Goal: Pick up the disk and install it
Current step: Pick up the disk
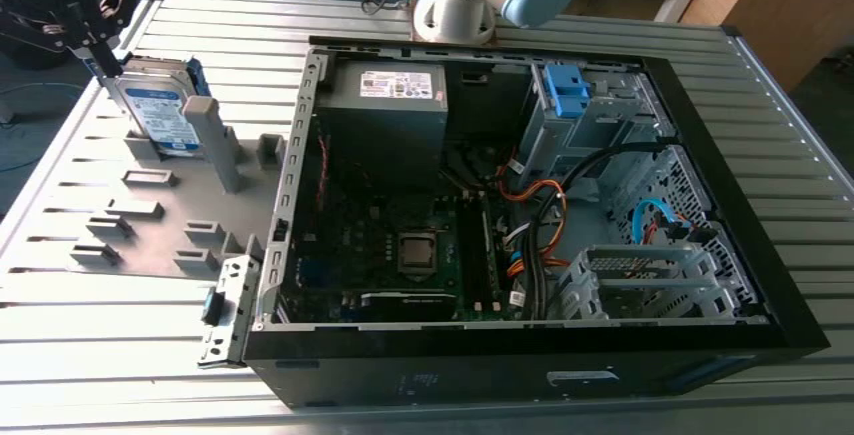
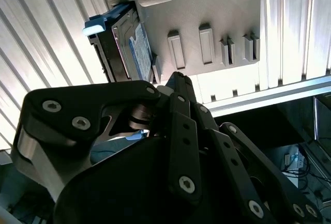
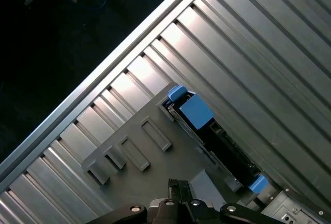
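Disk [image 1: 154, 105]: stands on edge in the grey fixture plate [image 1: 160, 245], at 10 o'clock from the open computer case [image 1: 534, 380] in the exterior view.
Gripper [image 1: 100, 63]: at the disk's upper corner, at its 11 o'clock; whether it touches is unclear.
Gripper opening: shut.
Grey post [image 1: 214, 140]: upright beside the disk, at its 4 o'clock.

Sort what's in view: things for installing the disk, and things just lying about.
For the job: disk, standing on edge in the grey stand; gripper, close by the disk's top; open computer case.

Lying about: power-supply box; orange cables; slatted table.
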Robot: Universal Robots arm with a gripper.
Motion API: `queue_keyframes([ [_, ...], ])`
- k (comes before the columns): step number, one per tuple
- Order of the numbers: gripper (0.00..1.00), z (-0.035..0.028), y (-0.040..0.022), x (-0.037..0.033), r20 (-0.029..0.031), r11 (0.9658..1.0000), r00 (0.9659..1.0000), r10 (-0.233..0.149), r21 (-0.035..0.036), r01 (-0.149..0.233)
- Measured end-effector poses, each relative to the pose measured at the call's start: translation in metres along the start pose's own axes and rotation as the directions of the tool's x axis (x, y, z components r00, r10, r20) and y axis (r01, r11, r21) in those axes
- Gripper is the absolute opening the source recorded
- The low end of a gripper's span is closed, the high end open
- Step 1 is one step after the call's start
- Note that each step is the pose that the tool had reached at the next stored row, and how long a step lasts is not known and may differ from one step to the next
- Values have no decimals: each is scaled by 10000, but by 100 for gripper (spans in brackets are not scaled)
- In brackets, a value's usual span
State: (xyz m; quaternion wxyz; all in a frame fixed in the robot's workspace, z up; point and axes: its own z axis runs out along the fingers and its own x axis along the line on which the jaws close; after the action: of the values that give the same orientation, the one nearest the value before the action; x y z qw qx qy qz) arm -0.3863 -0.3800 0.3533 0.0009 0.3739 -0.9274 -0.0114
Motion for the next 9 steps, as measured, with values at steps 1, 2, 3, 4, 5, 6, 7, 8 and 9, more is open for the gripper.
queue_keyframes([
  [1,11,0,0,0,0,10000,10000,-20,0,20],
  [2,11,0,0,0,-1,10000,10000,-39,0,39],
  [3,11,0,0,0,-2,10000,10000,-59,0,59],
  [4,11,0,0,0,-2,10000,10000,-78,0,78],
  [5,11,0,0,0,-2,10000,10000,-98,0,98],
  [6,11,0,0,0,-3,9999,9999,-118,0,118],
  [7,11,0,0,0,-3,9999,9999,-137,-1,137],
  [8,11,0,0,0,-3,9999,9999,-158,-1,158],
  [9,11,0,0,0,-4,9998,9998,-178,-1,178],
])
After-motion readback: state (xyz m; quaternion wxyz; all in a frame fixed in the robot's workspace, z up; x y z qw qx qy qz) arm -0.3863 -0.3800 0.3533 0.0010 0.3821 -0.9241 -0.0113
